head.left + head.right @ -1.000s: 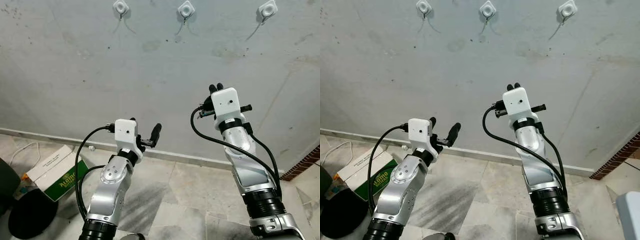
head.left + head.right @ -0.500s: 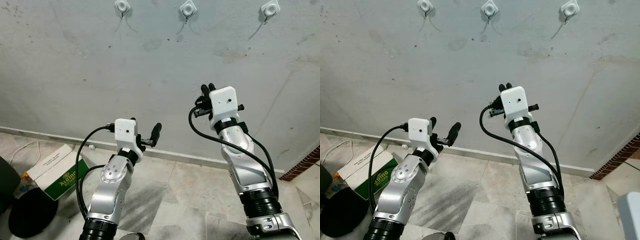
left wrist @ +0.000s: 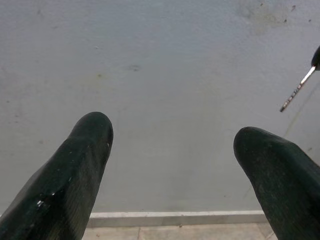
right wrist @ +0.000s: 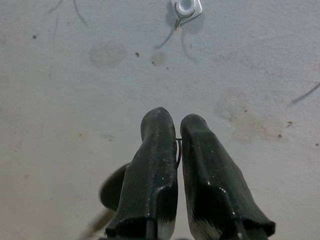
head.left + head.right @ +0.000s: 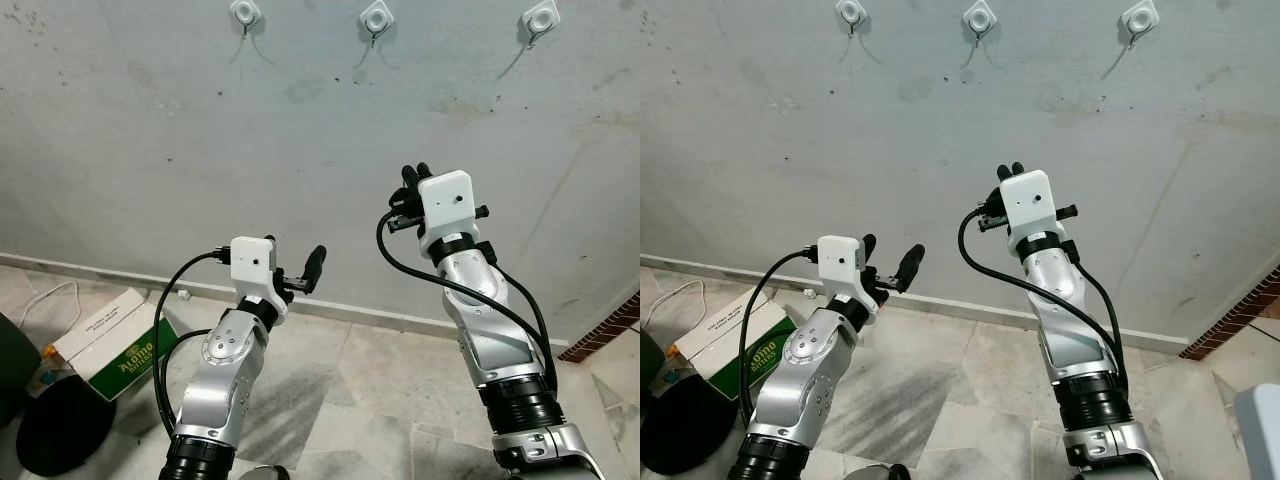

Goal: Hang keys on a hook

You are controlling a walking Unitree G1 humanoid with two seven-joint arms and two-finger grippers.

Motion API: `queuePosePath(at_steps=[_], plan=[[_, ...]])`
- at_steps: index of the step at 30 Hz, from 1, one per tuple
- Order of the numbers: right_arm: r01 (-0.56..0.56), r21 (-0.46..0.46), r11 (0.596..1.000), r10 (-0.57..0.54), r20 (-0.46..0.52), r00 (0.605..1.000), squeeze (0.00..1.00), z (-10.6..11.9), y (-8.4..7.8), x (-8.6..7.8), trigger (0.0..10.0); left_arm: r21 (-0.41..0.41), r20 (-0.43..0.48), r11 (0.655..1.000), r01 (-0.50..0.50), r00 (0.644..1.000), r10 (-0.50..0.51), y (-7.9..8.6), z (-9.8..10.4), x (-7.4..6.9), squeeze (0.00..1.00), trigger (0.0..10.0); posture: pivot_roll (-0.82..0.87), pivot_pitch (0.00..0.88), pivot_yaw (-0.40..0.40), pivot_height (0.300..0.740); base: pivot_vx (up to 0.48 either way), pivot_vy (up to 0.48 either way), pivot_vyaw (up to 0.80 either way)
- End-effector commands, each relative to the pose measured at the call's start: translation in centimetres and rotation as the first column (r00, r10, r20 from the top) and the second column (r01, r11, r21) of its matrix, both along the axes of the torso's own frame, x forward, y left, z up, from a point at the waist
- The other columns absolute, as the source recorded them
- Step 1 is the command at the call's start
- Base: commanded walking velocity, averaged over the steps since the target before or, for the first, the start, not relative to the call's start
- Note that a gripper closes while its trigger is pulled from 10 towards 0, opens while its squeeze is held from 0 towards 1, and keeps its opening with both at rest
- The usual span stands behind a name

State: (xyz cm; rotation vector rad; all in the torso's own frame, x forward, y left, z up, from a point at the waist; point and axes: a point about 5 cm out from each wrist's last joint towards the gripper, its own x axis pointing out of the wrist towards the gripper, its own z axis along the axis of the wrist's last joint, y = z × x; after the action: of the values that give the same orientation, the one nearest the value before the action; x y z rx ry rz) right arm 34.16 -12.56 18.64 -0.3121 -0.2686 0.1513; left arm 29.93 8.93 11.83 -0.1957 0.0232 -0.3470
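Observation:
Three white hooks are stuck high on the grey wall: left [image 5: 244,13], middle [image 5: 375,18] and right [image 5: 539,18]. My right gripper [image 5: 412,175] is raised toward the wall, below and slightly right of the middle hook [image 4: 186,6]. Its fingers are shut on a thin wire key ring [image 4: 178,150], and a dark blurred piece [image 4: 112,187] hangs under them. My left gripper [image 5: 292,255] is lower, near the baseboard, open and holding nothing. In the left wrist view a slim metal key blade [image 3: 298,90] dangles at the edge, beyond the wide-apart fingers [image 3: 85,150].
A green and white carton [image 5: 110,340] lies on the tiled floor at the left, beside a black round object [image 5: 60,435] and a white cable [image 5: 50,300]. Red brickwork [image 5: 605,330] shows at the right edge. A pale baseboard [image 5: 380,318] runs along the wall's foot.
My right arm has barely moved, with its fingers still shut. The left arm has stayed put.

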Motion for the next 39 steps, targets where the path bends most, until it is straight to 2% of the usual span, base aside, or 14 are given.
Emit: queuePosePath(at_steps=[1,16,21,39], plan=[[-0.004,-0.01,1.0,0.004,0.018,1.0,0.0,0.28,0.05,-0.03,10.0,-0.002,-0.01,1.0,-0.003,1.0,0.003,0.12,-0.05,0.13,0.0,10.0,-0.03,0.092,0.038,0.74,0.0,-0.36,0.0],[-0.001,-0.036,0.999,0.002,0.028,1.0,0.0,0.28,-0.2,-0.12,10.0,-0.015,-0.005,1.0,-0.006,1.0,0.006,0.29,0.04,0.28,0.0,10.0,-0.03,0.088,0.037,0.74,0.0,-0.377,0.0],[-0.003,-0.037,0.999,0.004,0.03,1.0,0.0,0.33,-0.13,-0.12,10.0,-0.058,-0.005,0.998,-0.022,1.0,0.022,0.43,0.25,0.35,0.0,10.0,-0.03,0.082,0.035,0.74,0.0,0.0,0.0],[-0.007,-0.036,0.999,0.008,0.041,0.999,0.0,0.45,0.09,-0.05,10.0,-0.109,0.0,0.994,-0.014,1.0,0.014,0.85,0.73,0.48,0.0,10.0,-0.02,0.087,0.04,0.74,0.0,0.0,0.0]])
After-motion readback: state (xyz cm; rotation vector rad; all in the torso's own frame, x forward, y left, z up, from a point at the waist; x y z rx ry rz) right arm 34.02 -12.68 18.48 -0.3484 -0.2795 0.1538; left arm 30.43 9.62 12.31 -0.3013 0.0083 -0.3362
